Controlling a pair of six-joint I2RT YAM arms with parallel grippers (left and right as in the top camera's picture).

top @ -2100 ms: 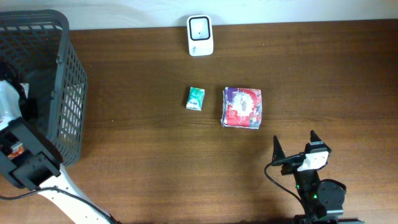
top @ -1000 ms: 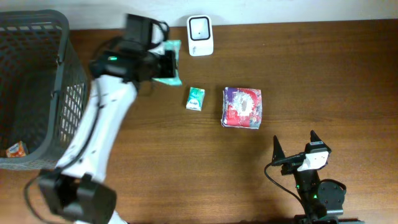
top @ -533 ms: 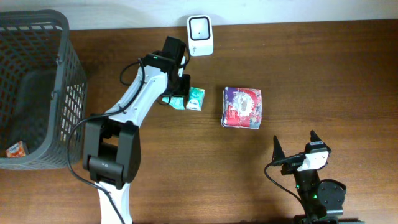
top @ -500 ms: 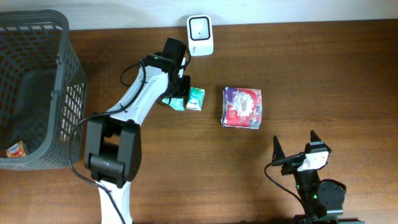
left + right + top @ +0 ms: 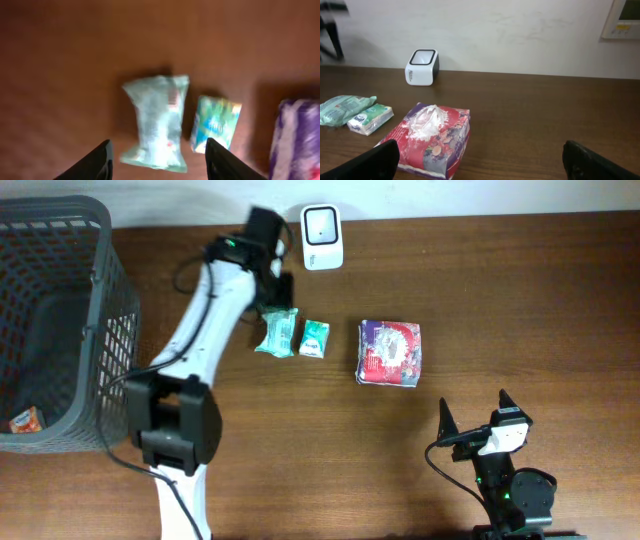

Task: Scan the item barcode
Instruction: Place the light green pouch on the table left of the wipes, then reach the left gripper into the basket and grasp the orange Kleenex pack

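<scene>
Warm brown wood, dotted with green, red and white.

The table is a dark reddish brown with a fine grain. The pouch is pale mint green with faint red marks. The little packet is bright green and white with a touch of yellow, and the pack is printed red and purple with a white patch. The scanner is white with a dark window. The basket is charcoal-grey mesh, with an orange item showing inside. The left arm is white with black joints.

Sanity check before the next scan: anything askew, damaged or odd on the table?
Nothing spilled. The pale green pouch lies crumpled and slightly tilted beside the small green pack, a gap between them. The red and purple pack has a rumpled white top. The scanner stands square.
</scene>
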